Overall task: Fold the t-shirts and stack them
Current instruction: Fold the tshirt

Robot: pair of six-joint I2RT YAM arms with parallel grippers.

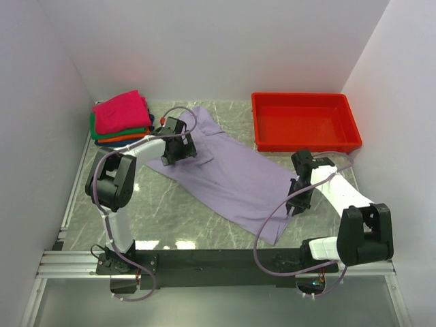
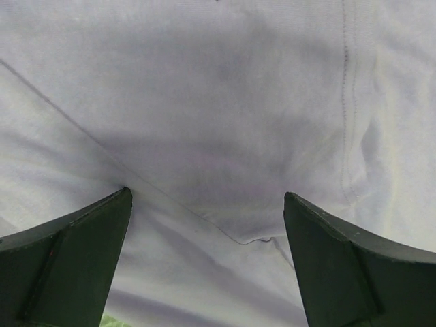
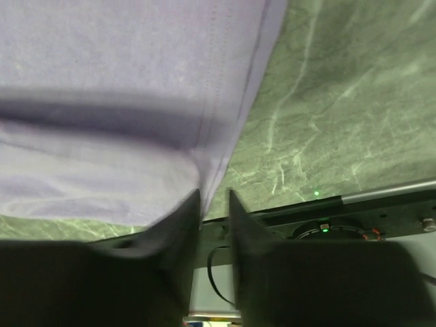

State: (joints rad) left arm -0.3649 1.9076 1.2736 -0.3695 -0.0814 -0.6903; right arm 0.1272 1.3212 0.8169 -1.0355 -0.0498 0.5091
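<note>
Nearest, the right pincer (image 1: 298, 199) sits at the right edge of the lavender t-shirt (image 1: 231, 180). Only the right wrist view shows its fingers (image 3: 180, 238) all but together, at the hem above the green marbled desk (image 1: 177, 221). The shirt lies spread slantwise across the desk's middle. Farther back, the left pincer (image 1: 178, 151) is over its upper part; the left wrist view shows the jaws wide apart, released, with cloth and a seam beneath. Beyond, seen only from the top, the folded t-shirts (image 1: 121, 117) are stacked far left, magenta uppermost, and a red tray (image 1: 304, 122) sits far right.
</note>
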